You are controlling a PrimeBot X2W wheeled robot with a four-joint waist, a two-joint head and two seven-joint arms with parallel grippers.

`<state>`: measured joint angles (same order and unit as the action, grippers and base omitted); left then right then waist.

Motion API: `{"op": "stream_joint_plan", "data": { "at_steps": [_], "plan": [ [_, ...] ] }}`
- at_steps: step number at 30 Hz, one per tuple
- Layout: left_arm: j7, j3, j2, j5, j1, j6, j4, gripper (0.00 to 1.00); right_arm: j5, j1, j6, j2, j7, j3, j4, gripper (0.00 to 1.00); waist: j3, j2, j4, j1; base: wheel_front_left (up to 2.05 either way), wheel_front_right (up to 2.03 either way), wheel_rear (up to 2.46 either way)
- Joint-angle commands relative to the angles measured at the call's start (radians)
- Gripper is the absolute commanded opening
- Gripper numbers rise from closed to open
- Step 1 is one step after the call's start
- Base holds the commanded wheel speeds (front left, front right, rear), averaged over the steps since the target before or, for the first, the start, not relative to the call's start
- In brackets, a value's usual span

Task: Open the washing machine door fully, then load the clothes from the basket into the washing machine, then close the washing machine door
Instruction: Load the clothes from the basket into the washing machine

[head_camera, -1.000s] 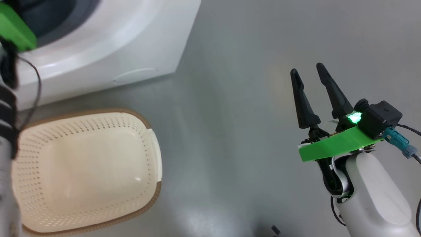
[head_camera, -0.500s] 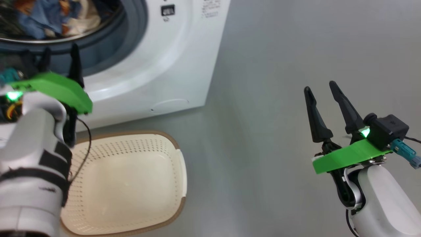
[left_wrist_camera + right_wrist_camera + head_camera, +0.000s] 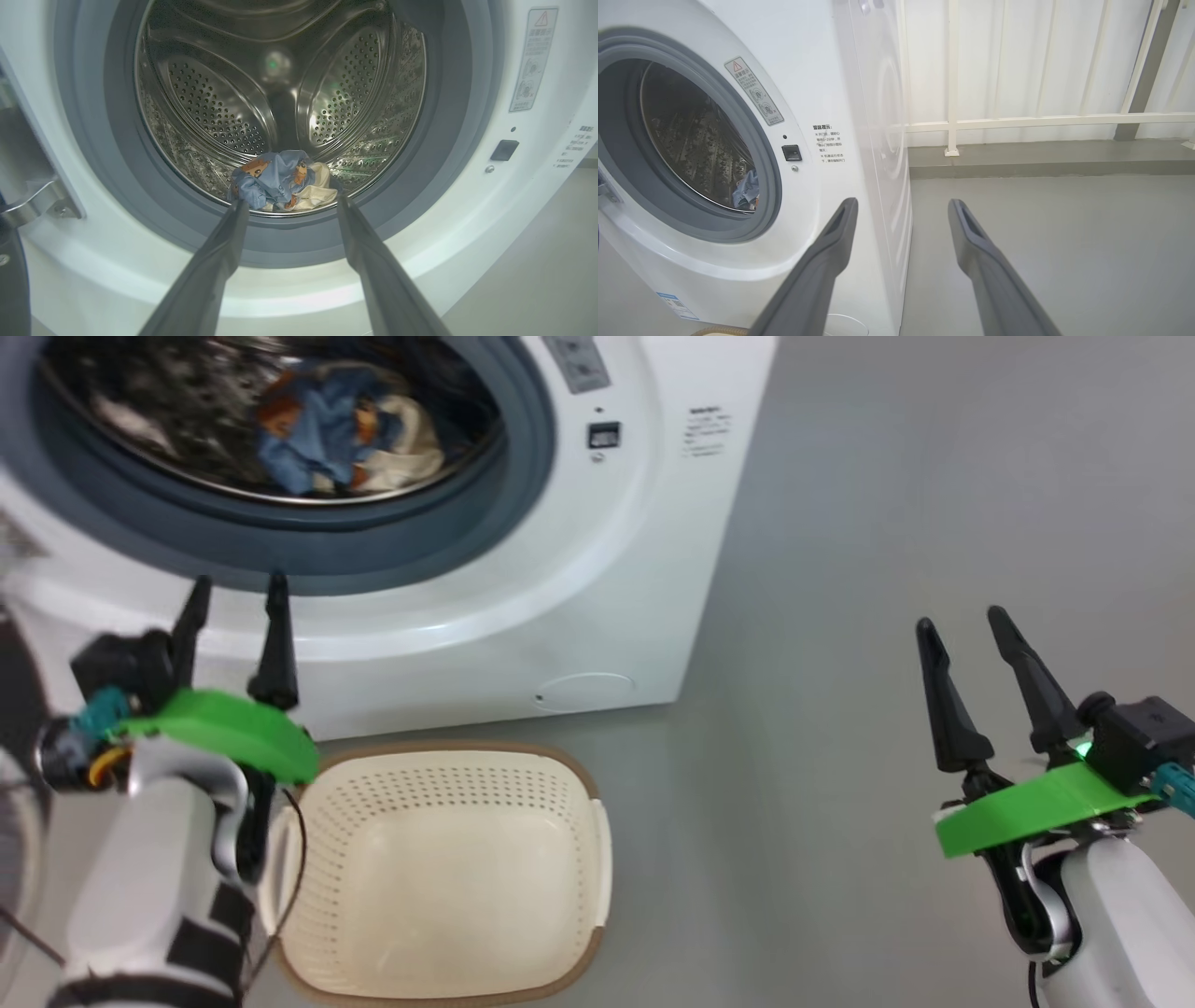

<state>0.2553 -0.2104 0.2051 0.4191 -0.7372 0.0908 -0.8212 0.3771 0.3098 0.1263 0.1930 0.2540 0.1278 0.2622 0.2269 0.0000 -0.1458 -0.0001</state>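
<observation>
Lying beyond left end effector (image 3: 292, 201), clothes (image 3: 273, 177)

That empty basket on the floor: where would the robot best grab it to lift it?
Probably by the white side handle. The basket sits upright and empty, and its rounded, sloping walls offer little to pinch. The right gripper, which is open, could come down from above on the basket's right side, one finger inside the rim and one outside.

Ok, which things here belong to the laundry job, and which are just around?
Job: big white front-loading washing machine; blue bear-print and cream clothes inside it; empty cream perforated plastic basket.
Bystanders: white metal railing; grey floor.
</observation>
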Motion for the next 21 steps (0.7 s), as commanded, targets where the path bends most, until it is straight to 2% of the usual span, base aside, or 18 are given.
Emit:
{"op": "stream_joint_plan", "data": {
  "at_steps": [1,12,21],
  "plan": [
    [0.006,0.037,0.028,-0.021,0.049,-0.012,0.084,1.00,0.001,-0.023,0.004,0.019,0.008,0.005,-0.026,1.00,-0.053,0.0000,0.066,0.0001,0.00,0.00,0.00],
    [0.006,0.095,0.023,-0.049,0.298,-0.029,0.333,1.00,0.000,-0.056,0.004,0.021,0.008,0.004,-0.043,1.00,-0.105,0.0000,0.108,0.0001,0.00,0.00,0.00],
    [0.006,0.122,0.007,-0.062,0.418,-0.045,0.418,1.00,0.003,-0.075,0.004,0.023,0.008,0.004,-0.050,1.00,-0.131,0.0000,0.122,0.0001,0.00,0.00,0.00]
  ]
}}
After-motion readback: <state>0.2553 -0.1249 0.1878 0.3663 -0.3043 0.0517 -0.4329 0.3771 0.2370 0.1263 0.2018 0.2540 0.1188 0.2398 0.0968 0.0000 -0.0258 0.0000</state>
